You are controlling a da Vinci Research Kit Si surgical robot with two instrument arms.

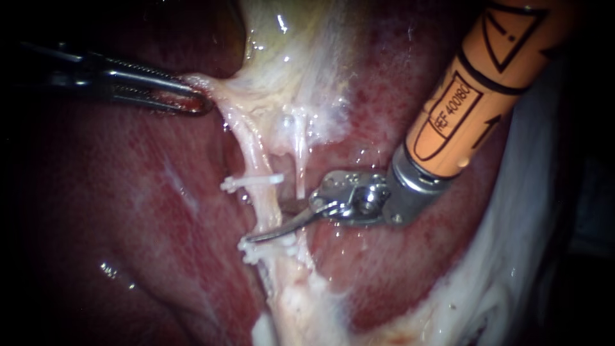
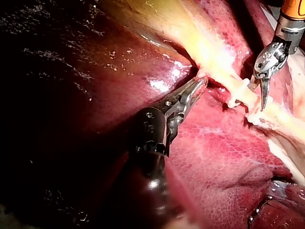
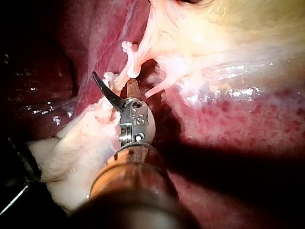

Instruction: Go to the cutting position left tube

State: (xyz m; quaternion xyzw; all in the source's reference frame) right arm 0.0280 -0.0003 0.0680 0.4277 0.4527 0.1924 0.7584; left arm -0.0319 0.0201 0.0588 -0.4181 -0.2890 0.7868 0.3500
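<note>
Two instruments in view. Left instrument [image 1: 204, 102] enters near level from the left. Its jaws are clamped on pale tissue [image 1: 214, 86] at the foot of the gallbladder [image 1: 288, 51], and that tissue is stretched taut toward the jaws. Left wrist view agrees: jaw tips [image 2: 200, 85] are buried in the pale edge.

Right instrument [image 1: 269, 222] enters from upper right on an orange shaft, with the metal wrist bent so the blades point left. Blades stand apart with a moderate gap. The long curved blade lies across the front of the left tube [image 1: 255, 157]. The shorter dark blade sits higher, on the tube's right side, so the left tube runs between the blades. Right wrist view shows the same split [image 3: 112, 78], with the tube in the gap.

Along the tube, the blades sit between the upper clip [image 1: 253, 182] and the lower clips [image 1: 269, 248]. Curved blade tip is just above the lower clips; can't tell if it touches. Upper clip is apart from both blades.

Room: the thin right tube [image 1: 300, 163] is just beside the dark blade, above it. Liver [image 1: 128, 211] is bare and open left of the tube, and also lies under the wrist. Left instrument is well apart from the blades.
</note>
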